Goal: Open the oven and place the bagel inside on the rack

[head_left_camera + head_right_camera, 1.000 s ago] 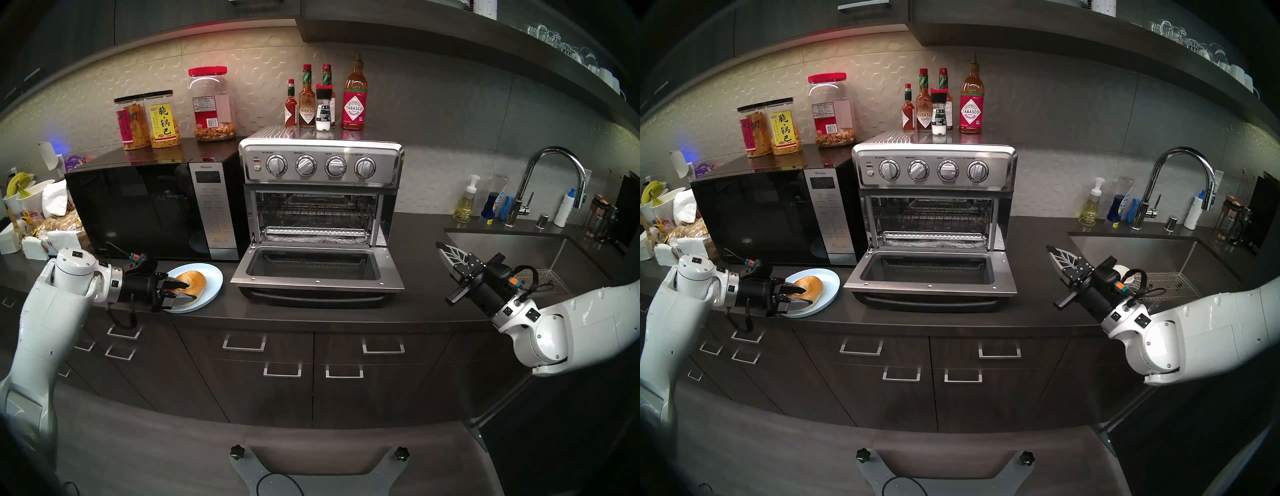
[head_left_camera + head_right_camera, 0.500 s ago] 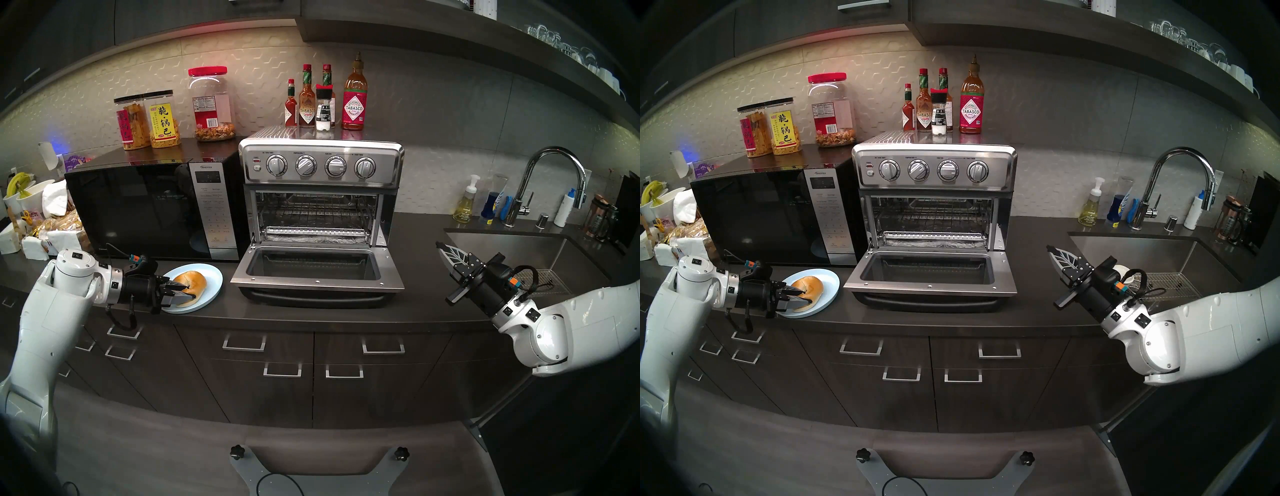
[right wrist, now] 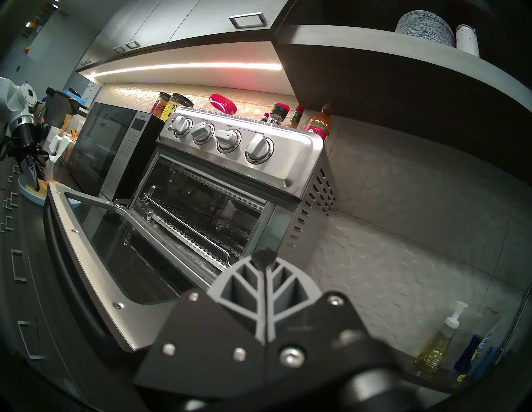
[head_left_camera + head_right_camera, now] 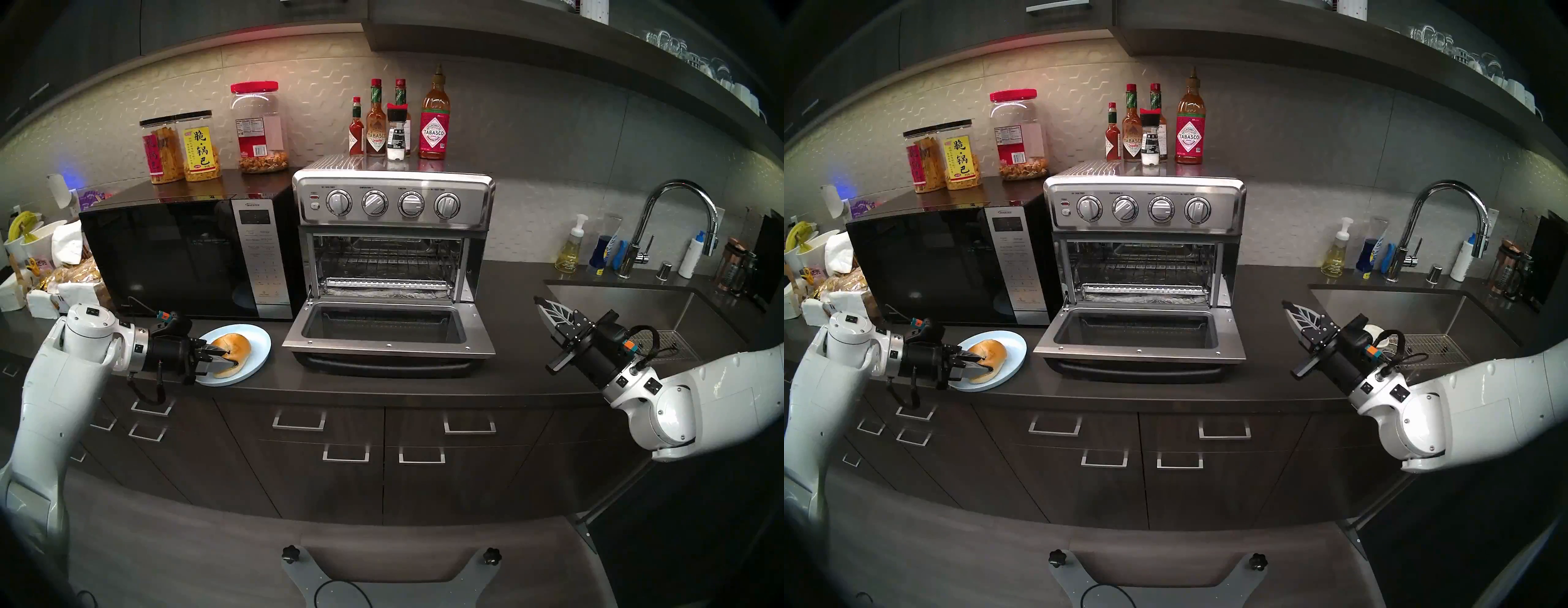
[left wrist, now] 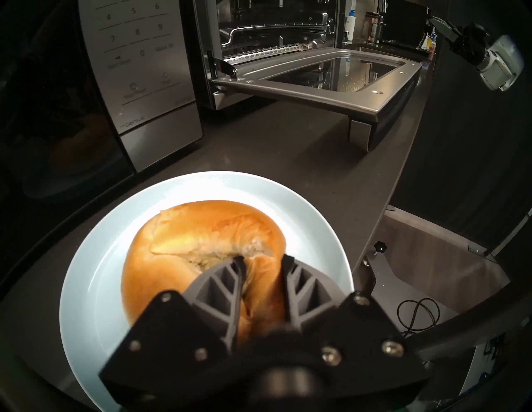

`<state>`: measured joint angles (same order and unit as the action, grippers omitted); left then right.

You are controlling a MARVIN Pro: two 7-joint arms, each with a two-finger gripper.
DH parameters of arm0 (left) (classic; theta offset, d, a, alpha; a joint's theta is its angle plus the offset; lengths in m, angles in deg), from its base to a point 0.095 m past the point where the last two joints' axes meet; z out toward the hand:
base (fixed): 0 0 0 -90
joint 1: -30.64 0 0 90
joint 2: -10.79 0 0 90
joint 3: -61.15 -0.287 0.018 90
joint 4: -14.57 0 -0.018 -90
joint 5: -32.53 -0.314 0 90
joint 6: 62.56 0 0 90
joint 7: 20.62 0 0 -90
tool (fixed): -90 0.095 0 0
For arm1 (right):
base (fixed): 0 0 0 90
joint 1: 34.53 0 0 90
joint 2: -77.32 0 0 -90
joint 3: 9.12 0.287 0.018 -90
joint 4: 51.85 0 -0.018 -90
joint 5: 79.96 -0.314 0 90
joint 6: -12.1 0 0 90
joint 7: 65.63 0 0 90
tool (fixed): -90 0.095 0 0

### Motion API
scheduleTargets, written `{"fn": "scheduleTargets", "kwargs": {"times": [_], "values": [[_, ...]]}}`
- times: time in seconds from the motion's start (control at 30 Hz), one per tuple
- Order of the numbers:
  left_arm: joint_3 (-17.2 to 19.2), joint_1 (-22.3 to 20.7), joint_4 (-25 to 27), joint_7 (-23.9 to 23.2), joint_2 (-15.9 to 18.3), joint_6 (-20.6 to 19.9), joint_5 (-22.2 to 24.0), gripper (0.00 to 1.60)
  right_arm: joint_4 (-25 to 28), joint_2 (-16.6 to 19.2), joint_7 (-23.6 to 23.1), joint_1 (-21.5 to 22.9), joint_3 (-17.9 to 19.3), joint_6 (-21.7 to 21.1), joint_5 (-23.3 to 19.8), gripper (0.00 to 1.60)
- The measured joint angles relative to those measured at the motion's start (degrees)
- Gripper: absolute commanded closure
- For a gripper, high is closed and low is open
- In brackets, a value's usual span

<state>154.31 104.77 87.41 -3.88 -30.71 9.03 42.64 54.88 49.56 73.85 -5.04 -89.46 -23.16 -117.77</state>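
The oven (image 4: 392, 204) stands mid-counter with its drop-down door (image 4: 388, 329) open and flat. The wire rack (image 4: 382, 259) spans the cavity above a foil-lined tray (image 4: 386, 291). The bagel (image 4: 238, 344) lies on a pale blue plate (image 4: 259, 344) left of the door. My left gripper (image 4: 231, 357) is shut on the bagel's near side. In the left wrist view (image 5: 263, 259) one finger sits in the bagel's (image 5: 201, 238) centre hole and the other outside the ring. My right gripper (image 4: 536, 300) is shut and empty, hovering right of the oven, near the sink.
A black microwave (image 4: 178, 254) stands right behind the plate. Sauce bottles (image 4: 399, 127) stand on the oven's top. A sink (image 4: 636, 305) with a faucet (image 4: 679, 212) and soap bottles (image 4: 568, 250) lies to the right. Bags and boxes (image 4: 51, 271) crowd the far left.
My left gripper's fingers have closed further on the bagel. The arm has drawn back slightly to the left, and the bagel and plate have shifted a little with it. The right arm has not moved.
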Motion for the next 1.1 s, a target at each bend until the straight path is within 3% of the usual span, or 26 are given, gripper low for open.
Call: {"fn": "scheduleTargets", "kwargs": {"times": [1.1], "values": [[0.07, -2.19, 2.14, 0.15, 1.24, 2.42, -0.89, 1.6, 0.0, 0.0, 0.0, -0.01, 0.01, 0.0, 0.0, 1.6]]}}
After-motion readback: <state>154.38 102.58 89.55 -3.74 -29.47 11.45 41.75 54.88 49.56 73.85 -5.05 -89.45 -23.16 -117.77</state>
